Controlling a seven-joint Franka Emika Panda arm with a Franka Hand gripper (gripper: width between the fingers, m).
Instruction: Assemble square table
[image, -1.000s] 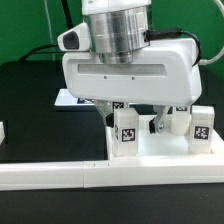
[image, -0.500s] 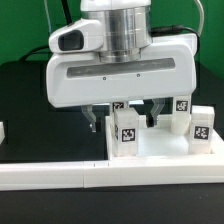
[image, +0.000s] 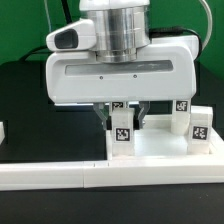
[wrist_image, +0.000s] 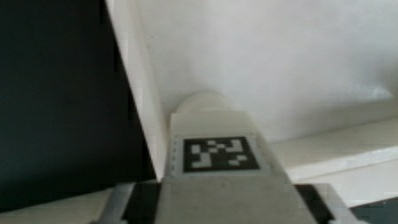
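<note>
The square table top (image: 160, 152) is a white tray lying at the exterior view's right, and it also shows in the wrist view (wrist_image: 267, 60). A white tagged leg (image: 122, 131) stands upright on its near left corner. My gripper (image: 123, 120) comes straight down over this leg, with a finger (image: 107, 116) pressed against each side. In the wrist view the leg (wrist_image: 219, 150) fills the space between the fingers (wrist_image: 121, 200) of the gripper (wrist_image: 222, 203). Two more tagged legs (image: 200, 127) (image: 181, 108) stand on the top's right side.
The long white L-shaped border rail (image: 50, 176) runs along the front and turns up beside the table top. A small white piece (image: 3, 130) sits at the exterior view's left edge. The table surface (image: 40, 120) is black. The gripper body hides the area behind it.
The gripper has shifted a little to the exterior view's left. Its fingers, wide apart half a second ago, have closed in on the near left leg.
</note>
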